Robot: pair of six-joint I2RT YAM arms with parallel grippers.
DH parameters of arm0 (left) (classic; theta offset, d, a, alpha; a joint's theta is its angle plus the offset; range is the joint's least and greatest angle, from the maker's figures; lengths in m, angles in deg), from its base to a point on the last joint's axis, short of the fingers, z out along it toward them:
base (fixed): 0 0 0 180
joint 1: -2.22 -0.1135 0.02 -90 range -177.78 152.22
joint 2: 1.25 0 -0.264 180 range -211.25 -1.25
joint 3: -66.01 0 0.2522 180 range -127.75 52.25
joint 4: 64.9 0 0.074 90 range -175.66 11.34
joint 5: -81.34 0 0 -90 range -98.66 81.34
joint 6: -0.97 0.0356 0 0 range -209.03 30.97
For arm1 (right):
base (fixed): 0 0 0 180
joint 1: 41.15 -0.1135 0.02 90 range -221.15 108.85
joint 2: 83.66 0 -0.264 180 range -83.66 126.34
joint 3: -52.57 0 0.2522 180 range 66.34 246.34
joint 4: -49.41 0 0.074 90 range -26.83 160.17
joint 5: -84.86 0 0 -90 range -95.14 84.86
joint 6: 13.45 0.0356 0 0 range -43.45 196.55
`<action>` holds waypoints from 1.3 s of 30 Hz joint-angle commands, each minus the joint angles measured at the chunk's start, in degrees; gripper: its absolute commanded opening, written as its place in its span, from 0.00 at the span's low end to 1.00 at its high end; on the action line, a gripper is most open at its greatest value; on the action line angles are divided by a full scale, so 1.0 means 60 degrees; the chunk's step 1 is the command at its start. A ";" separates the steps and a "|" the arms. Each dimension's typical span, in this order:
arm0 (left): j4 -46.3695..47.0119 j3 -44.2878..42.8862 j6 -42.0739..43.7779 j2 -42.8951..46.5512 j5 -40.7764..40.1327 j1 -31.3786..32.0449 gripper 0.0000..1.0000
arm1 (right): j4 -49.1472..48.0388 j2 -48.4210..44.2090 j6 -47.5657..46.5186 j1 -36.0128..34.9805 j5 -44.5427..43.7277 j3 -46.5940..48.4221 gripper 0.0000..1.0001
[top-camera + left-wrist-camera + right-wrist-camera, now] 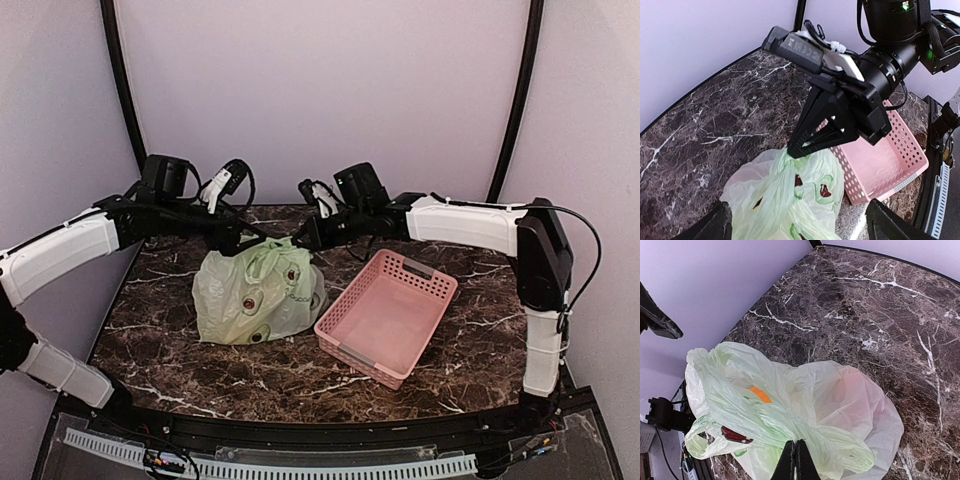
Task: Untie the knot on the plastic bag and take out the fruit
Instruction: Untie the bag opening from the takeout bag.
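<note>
Left arm point(60, 255), right arm point(465, 222) wearing white shells over black joints. Black cable point(598, 250) looping at frame right. Right claw point(791, 150) showing black, triangular; green light point(903, 6) glowing.

Bright even light, soft shadows, sharp

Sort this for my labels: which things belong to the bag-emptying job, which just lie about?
Job: pale green crinkly plastic bag; small toy fruit inside it; right gripper pinching the bag.
Lying about: pink slotted plastic basket; dark marble table.
</note>
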 commanded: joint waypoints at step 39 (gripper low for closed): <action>-0.1262 -0.1069 0.0869 -0.1569 -0.1860 0.0784 0.01 | -0.0847 -0.0388 0.0405 -0.0171 -0.0357 -0.0342 0.00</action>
